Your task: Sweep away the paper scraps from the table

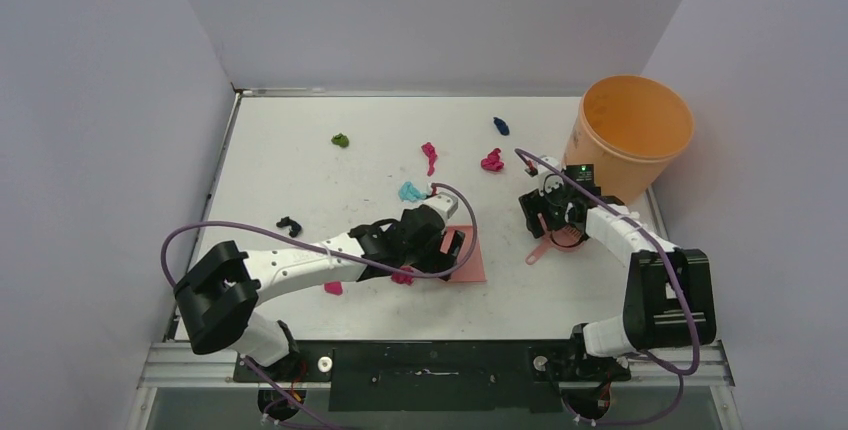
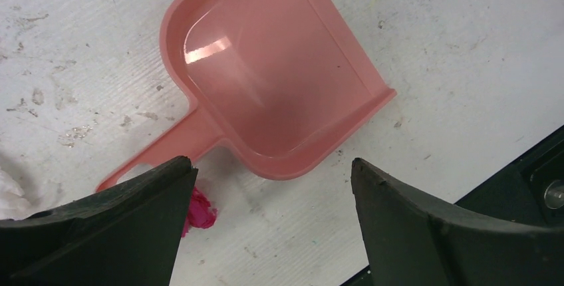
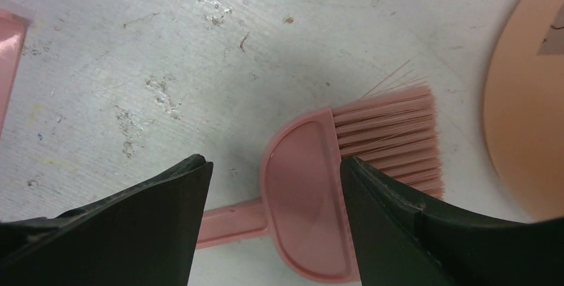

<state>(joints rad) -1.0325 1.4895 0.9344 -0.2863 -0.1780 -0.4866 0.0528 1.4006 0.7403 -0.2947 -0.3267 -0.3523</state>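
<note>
Scraps (image 1: 492, 160) look light and skittish: sweep, don't pinch. Left gripper (image 2: 273, 166) open over dustpan (image 2: 266, 80). Right gripper (image 3: 276, 166) open astride brush (image 3: 299, 199) near worktop's (image 1: 300, 150) right edge; best gripped by its stiff handle.

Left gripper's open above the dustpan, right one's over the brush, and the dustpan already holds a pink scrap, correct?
No: the dustpan is empty, as the left wrist view shows. The pink scrap lies on the table beside its handle. The rest is right.
</note>
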